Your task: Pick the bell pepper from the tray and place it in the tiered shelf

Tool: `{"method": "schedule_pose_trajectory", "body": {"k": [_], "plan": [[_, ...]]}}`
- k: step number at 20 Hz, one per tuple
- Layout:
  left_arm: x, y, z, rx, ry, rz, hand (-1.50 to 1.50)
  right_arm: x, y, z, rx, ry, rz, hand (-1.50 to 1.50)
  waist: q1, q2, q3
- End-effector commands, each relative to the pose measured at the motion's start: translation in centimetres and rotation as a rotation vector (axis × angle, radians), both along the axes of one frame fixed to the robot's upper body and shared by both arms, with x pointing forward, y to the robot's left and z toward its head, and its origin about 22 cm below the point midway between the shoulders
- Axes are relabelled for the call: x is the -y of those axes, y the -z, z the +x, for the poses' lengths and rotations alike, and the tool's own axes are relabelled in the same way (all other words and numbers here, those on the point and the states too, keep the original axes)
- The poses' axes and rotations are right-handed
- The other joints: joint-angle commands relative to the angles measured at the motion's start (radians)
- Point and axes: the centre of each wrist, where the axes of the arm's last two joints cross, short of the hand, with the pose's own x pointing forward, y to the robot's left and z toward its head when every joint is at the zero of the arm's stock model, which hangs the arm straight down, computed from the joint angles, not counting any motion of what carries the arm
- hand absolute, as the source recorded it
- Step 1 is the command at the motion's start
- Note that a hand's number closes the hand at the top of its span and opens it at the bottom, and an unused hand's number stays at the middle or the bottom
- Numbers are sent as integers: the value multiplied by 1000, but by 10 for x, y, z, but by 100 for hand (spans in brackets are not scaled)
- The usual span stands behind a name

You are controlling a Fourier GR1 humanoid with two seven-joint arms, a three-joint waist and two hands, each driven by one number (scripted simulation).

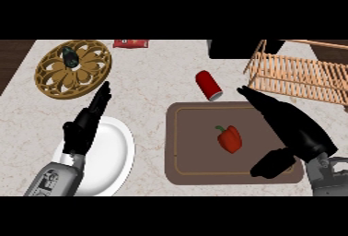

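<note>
1. pale counter (156,83) before you: brown tray (182,138) holds the bell pepper (229,139); tiered shelf (299,73) far right.
2. your right hand (296,126) hangs spread above the tray's right side, grasping nothing.

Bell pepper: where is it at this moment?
Head view: the pepper lies mid-tray, right of centre, just left of the open right hand; a red can lies at the tray's far edge.
</note>
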Motion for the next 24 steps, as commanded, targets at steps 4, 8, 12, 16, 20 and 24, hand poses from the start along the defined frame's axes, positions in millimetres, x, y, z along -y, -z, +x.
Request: {"method": "schedule_pose_trajectory", "body": {"k": [4, 8, 12, 16, 20, 24], "plan": [[11, -8, 2, -3, 13, 6, 0, -35, 23, -11, 12, 28, -5, -150, 2, 1, 0], [-2, -11, 0, 8, -13, 6, 0, -15, 25, -4, 9, 37, -3, -150, 1, 0, 0], [-6, 7, 5, 3, 10, 6, 0, -37, 32, -8, -8, 30, -18, -150, 0, 1, 0], [-6, -6, -2, 6, 3, 5, 0, -21, 44, 1, -18, 70, -26, -150, 2, 1, 0], [-14, -8, 0, 9, -10, 9, 0, -28, 33, 11, -36, 68, -66, -150, 3, 1, 0], [14, 9, 1, 9, 8, -6, 0, -26, 50, -15, -34, 63, -69, -150, -2, 0, 0]]}}
